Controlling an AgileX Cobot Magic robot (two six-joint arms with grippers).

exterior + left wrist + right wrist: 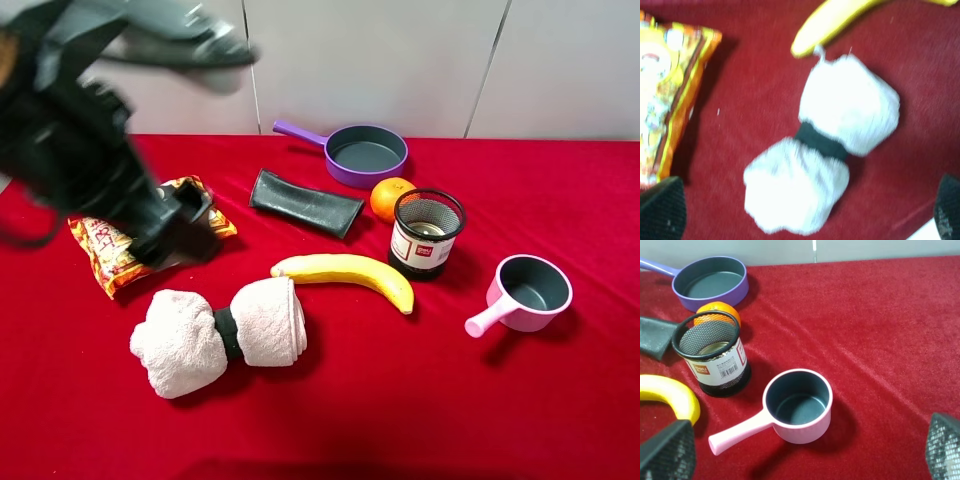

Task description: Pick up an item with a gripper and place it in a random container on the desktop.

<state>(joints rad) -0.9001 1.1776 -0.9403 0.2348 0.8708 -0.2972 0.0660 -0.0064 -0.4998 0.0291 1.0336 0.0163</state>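
Observation:
The small tin can (pixel 710 348) lies inside the black wire-mesh cup (pixel 720 371); only its silvery top shows through the mesh. In the exterior view the cup (pixel 426 250) stands right of centre with the can (pixel 430 228) in it. My left gripper (pixel 805 215) is open and empty, above the rolled white towel (pixel 825 150). Its arm shows blurred at the far left of the exterior view (pixel 175 225). My right gripper (pixel 805 450) is open and empty, apart from the cup and near the pink saucepan (pixel 799 407). The right arm is out of the exterior view.
An orange (pixel 390 198) touches the cup's far side. A banana (pixel 350 272) lies in front of the cup. A purple pan (pixel 365 153) and a dark pouch (pixel 305 202) sit at the back. A snack bag (pixel 115 250) lies left. The pink saucepan (pixel 528 292) is at the right.

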